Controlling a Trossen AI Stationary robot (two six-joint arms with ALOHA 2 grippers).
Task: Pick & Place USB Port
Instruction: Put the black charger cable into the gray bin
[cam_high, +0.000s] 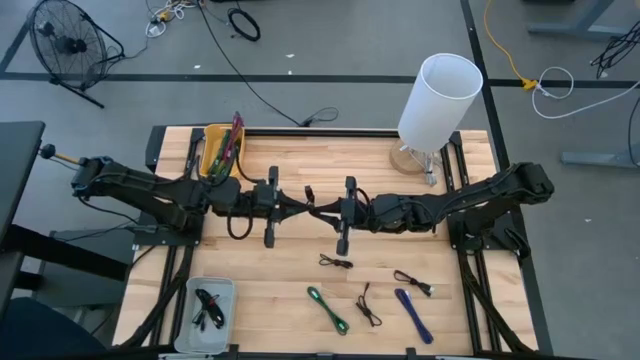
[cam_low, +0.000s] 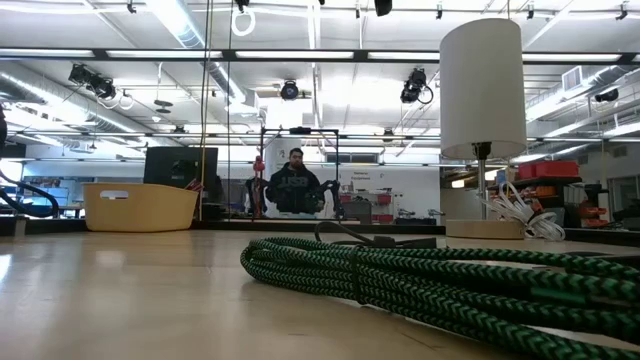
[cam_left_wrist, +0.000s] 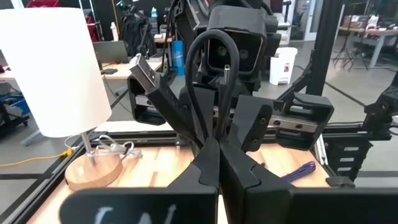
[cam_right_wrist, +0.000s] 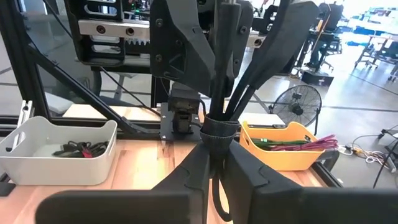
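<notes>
A bundled black cable (cam_high: 311, 200) hangs in the air over the middle of the table, between my two grippers. My left gripper (cam_high: 298, 208) comes level from the table's left and is shut on it. My right gripper (cam_high: 324, 213) comes level from the right, its fingers close on either side of the cable's wrapped part (cam_right_wrist: 219, 127). In the left wrist view the cable's loop (cam_left_wrist: 211, 43) stands up past my left gripper (cam_left_wrist: 216, 152). The low view shows neither gripper. My left gripper pinches the black cable's strands (cam_left_wrist: 210, 134) between its two fingers, just below the loop. The fingers come level from the table's left. The cable is lifted clear of the table. My right gripper has the cable bundle just beside its band (cam_right_wrist: 217, 142) between its two fingers, coming level from the table's right. The bundle runs on toward the left gripper, clear of the table.
A white lamp (cam_high: 440, 95) stands at the far right. A yellow bin (cam_high: 222, 150) with cables sits far left, a white tray (cam_high: 210, 305) near left. Green (cam_high: 328, 308), blue (cam_high: 413, 315) and black cables (cam_high: 336, 262) lie near the front. A person (cam_low: 296, 185) sits beyond the table.
</notes>
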